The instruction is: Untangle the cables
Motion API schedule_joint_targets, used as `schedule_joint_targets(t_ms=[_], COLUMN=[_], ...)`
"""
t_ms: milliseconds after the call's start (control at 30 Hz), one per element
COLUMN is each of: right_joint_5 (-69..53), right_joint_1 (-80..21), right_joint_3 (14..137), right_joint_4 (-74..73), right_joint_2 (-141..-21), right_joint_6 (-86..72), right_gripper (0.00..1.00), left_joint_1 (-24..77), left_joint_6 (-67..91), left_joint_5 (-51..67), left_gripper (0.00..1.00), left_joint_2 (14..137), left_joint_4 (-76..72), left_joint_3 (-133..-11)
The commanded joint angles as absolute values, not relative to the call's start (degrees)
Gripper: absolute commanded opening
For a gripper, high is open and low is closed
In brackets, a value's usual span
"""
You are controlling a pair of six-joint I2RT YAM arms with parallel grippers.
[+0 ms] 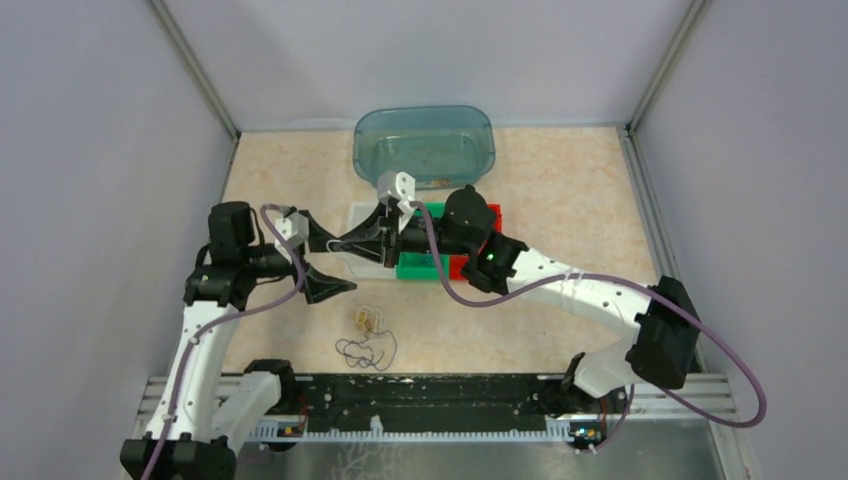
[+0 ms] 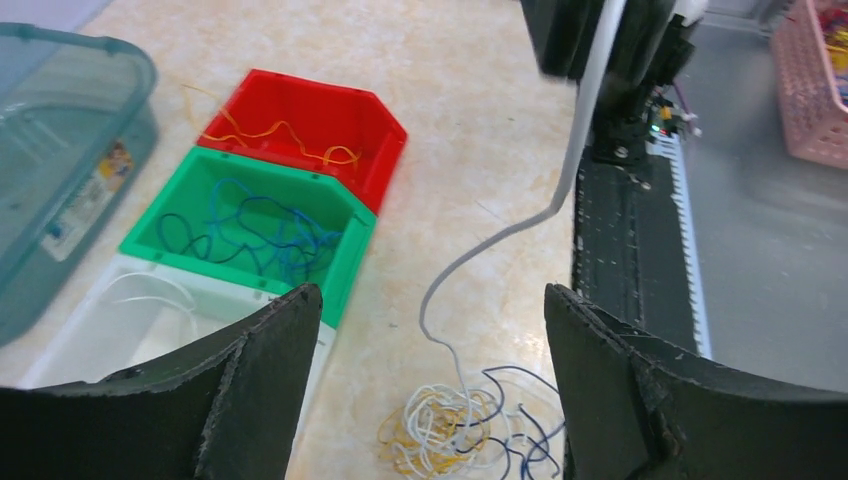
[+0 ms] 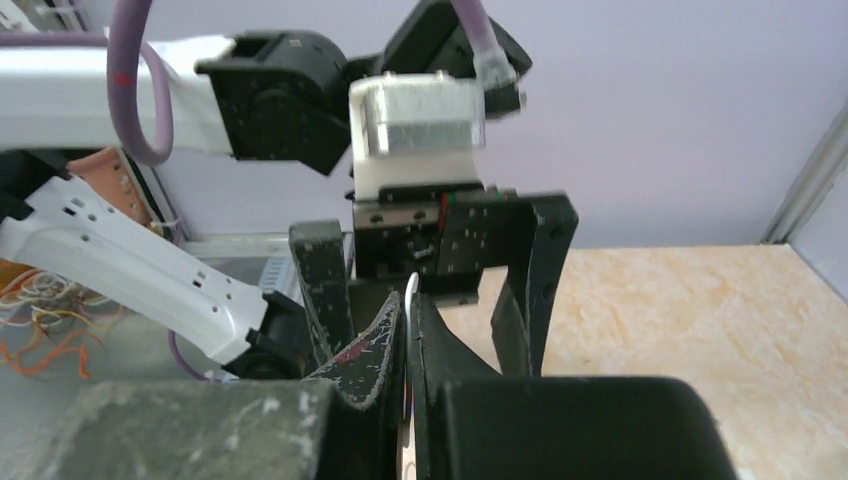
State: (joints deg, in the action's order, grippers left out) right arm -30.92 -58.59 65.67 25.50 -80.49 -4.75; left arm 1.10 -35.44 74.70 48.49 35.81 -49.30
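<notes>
A tangle of white, yellow and dark blue cables [image 2: 465, 425] lies on the table; in the top view [image 1: 366, 320] it sits in front of the bins, with a dark cable loop [image 1: 366, 352] beside it. My right gripper [image 3: 410, 305] is shut on a white cable [image 2: 585, 130] that hangs from it down into the tangle. The gripper also shows in the top view [image 1: 386, 242], raised above the bins. My left gripper [image 2: 430, 300] is open and empty, above and just left of the tangle, with the hanging cable between its fingers' line of sight. It faces the right gripper in the top view [image 1: 350, 263].
Three bins stand in a row: red [image 2: 385, 130] with yellow cables, green [image 2: 350, 215] with blue cables, white [image 2: 95, 320] with a white cable. A teal tub [image 1: 425, 145] stands behind them. A black rail [image 1: 430, 392] runs along the near edge.
</notes>
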Motion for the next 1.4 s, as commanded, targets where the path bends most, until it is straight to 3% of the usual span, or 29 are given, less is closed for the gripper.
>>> schedule_joint_targets(t_ms=[0,133,333,467,567,767,833,867,1033,1200,1300,1367], right_joint_5=[-32.4,-32.4,-29.7,-25.5,-22.6,-21.9,-23.0,-23.4,-26.6,-29.0,-30.1,-30.6], right_joint_1=[-58.4,-58.7,-58.7,-58.5,-57.4,-54.6,-54.6,-54.6,-54.7,-55.9,-56.7,-57.1], right_joint_3=[70.4,70.3,68.0,64.2,58.8,47.0,44.9,44.0,44.6,51.9,54.6,56.0], right_joint_4=[31.9,33.1,34.0,34.7,37.2,44.6,45.7,46.6,52.3,54.1,56.7,58.0], right_joint_2=[-80.8,-80.7,-78.8,-76.2,-73.3,-68.5,-68.6,-69.1,-74.7,-82.7,-87.8,-90.3], right_joint_6=[-7.1,-7.7,-8.1,-8.8,-10.6,-16.5,-17.3,-17.7,-18.4,-18.7,-20.0,-21.3], right_gripper=[0.0,0.0,0.0,0.42,0.56,0.69,0.96,0.99,0.99,0.88,0.75,0.59], left_joint_1=[5.1,8.0,8.3,8.3,8.4,8.4,8.4,8.5,8.4,8.5,8.5,8.5], left_joint_6=[-23.0,-21.0,-16.8,-14.4,-14.1,-10.9,-8.9,-7.9,-3.2,-1.5,-0.7,-0.1], left_joint_5=[76.6,74.2,71.1,68.6,66.5,65.3,64.9,64.9,65.5,65.1,65.0,64.7], left_gripper=[0.84,0.68,0.02,0.0,0.0,0.0,0.0,0.0,0.0,0.0,0.0,0.0], left_joint_2=[48.2,48.0,47.4,47.0,47.7,48.3,47.9,47.7,47.3,47.4,47.5,47.5], left_joint_4=[25.2,23.6,19.5,17.0,16.5,15.5,13.9,13.3,10.3,9.3,9.0,8.8], left_joint_3=[-47.1,-46.6,-47.7,-51.8,-56.9,-64.5,-65.2,-65.4,-65.6,-66.5,-67.5,-67.9])
